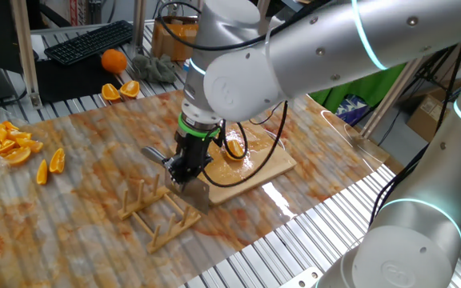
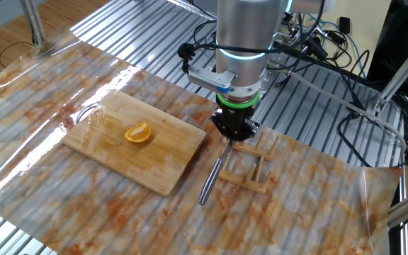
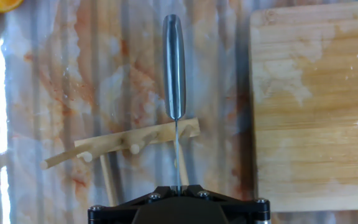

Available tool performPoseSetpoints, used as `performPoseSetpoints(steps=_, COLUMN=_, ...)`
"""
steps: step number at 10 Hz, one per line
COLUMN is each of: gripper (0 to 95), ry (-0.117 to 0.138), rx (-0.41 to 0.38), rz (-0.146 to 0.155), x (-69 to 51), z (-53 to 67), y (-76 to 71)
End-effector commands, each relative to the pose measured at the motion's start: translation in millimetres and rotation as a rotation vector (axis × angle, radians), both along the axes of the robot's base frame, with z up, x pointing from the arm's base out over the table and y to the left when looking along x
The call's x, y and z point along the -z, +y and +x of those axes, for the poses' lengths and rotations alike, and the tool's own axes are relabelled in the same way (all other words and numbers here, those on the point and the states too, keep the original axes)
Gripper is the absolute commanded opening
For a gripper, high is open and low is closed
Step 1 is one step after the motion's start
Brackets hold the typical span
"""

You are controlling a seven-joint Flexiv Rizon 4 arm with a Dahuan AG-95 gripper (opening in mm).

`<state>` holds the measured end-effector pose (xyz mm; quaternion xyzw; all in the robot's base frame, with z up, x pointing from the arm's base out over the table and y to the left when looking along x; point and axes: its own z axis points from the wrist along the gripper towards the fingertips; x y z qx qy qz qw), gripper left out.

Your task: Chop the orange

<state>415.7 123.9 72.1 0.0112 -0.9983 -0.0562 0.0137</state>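
Note:
The orange (image 2: 138, 133), a small crescent piece, lies on the wooden board (image 2: 112, 152). It also shows on the board (image 1: 274, 164) in one fixed view (image 1: 234, 148), partly behind cables. It is out of the hand view. My gripper (image 2: 234, 131) stands just right of the board, over a small wooden rack (image 2: 250, 166). It is shut on the thin blade of a knife (image 3: 174, 65). The knife's grey metal handle (image 2: 211, 180) points away from my gripper (image 3: 178, 186), across the rack's rail (image 3: 123, 144). My gripper also shows in both fixed views (image 1: 186, 172).
A heap of orange wedges (image 1: 6, 142) lies at the table's left edge, with two loose wedges (image 1: 50, 166) nearby. A whole orange (image 1: 114, 60), two halves (image 1: 120, 90), a grey cloth (image 1: 154, 68) and a keyboard (image 1: 90, 40) are at the back. The board (image 3: 309, 106) is wet.

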Motion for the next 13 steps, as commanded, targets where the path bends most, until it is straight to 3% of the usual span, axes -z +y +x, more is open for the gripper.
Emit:
performPoseSetpoints(steps=1, gripper=0.0, ry=-0.011, rx=0.000, rz=-0.003, x=5.6, z=-2.2, y=0.3)
performPoseSetpoints(steps=8, gripper=0.0, ry=-0.045, rx=0.010, rz=-0.003, x=23.0, z=-7.4, y=2.1)
performPoseSetpoints(steps=13, gripper=0.0, ry=-0.057, rx=0.008, rz=-0.016, x=27.1, z=-6.8, y=3.4)
